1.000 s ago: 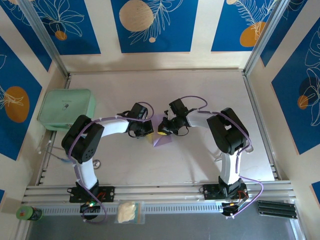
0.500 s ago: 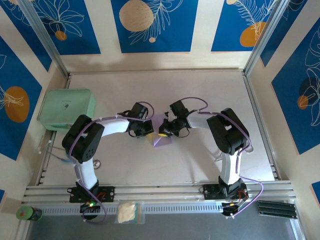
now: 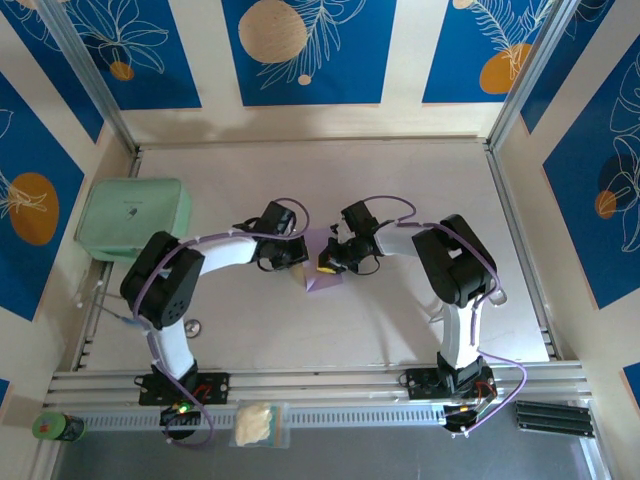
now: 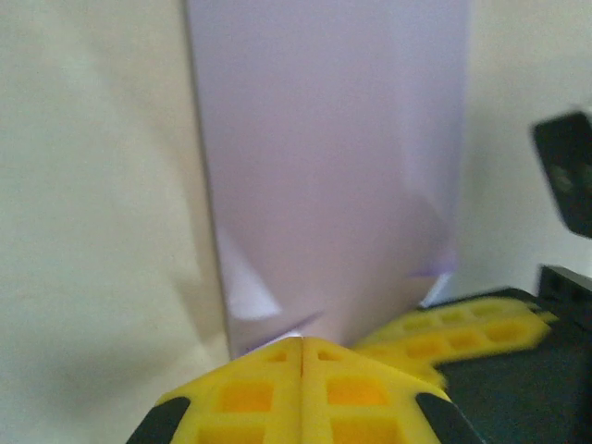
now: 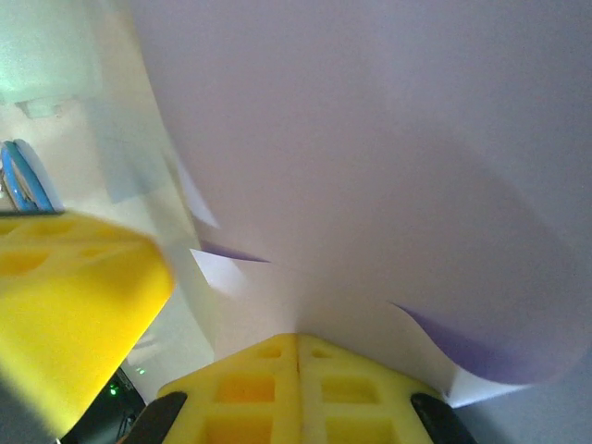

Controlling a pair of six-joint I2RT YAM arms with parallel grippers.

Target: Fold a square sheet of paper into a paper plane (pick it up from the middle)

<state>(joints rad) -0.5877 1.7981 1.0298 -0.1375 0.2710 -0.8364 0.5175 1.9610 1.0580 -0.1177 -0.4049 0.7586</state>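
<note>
lilac paper (image 3: pixel 324 279), partly folded, centre of table (image 3: pixel 400 180)

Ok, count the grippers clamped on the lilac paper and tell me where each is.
1. The left gripper is shut and raised off the paper at its left side, the right gripper pinches it from its right side, mid-table.

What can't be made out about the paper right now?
Top external: folds of the paper sheet, too small, its middle covered by the left gripper and right gripper.
Left wrist: its far edge, cut off by the frame top.
Right wrist: its outline, cut off; the left gripper's finger, blurred.
</note>
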